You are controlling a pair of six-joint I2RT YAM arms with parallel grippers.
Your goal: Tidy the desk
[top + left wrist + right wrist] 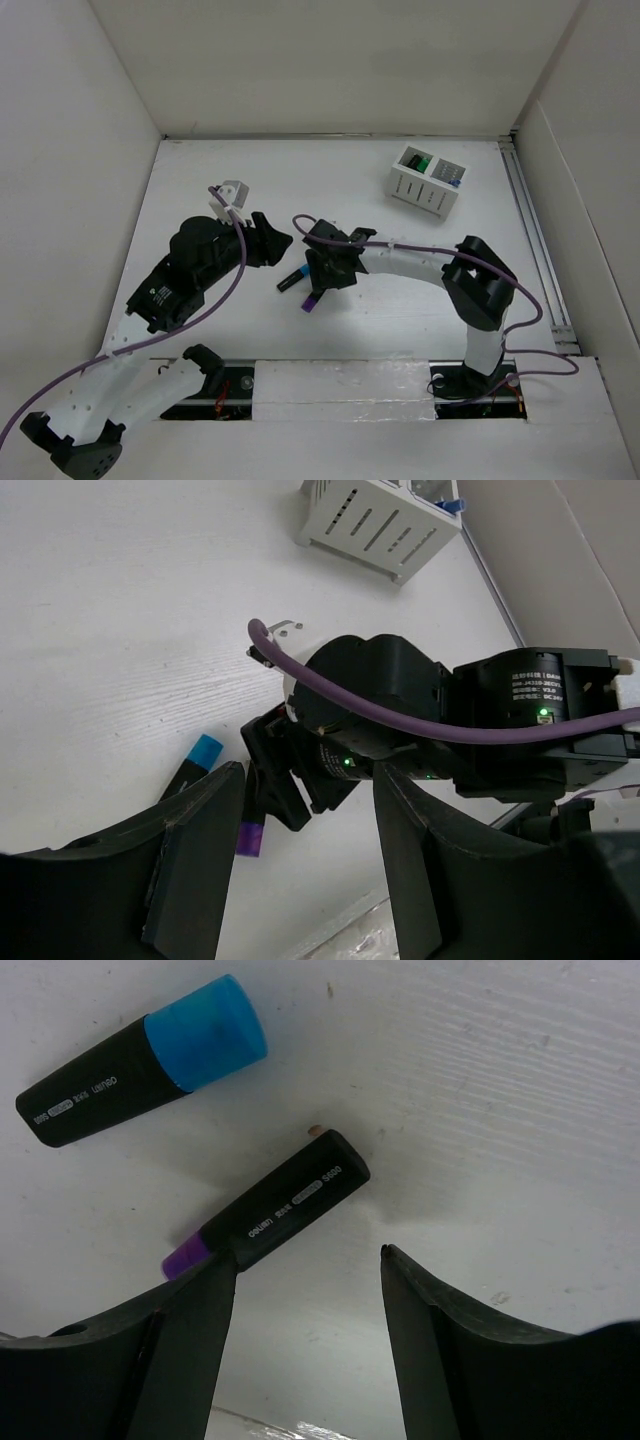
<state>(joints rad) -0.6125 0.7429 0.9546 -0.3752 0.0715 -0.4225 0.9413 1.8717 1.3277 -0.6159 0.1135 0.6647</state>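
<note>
Two black highlighters lie on the white desk (330,170) near its middle. One has a blue cap (292,278) (140,1065) (195,760) and one has a purple cap (310,299) (280,1210) (250,838). My right gripper (322,282) (306,1252) is open and low over the desk. Its left fingertip (215,1280) is at the purple-capped highlighter near the cap, and the gap between the fingers holds only bare desk. My left gripper (283,250) (310,770) is open and empty, just left of the highlighters, facing the right wrist (370,700).
A small white slotted holder box (425,180) (375,520) stands at the back right with a green and a blue item in it. White walls close the desk on three sides. A metal rail (535,240) runs along the right edge.
</note>
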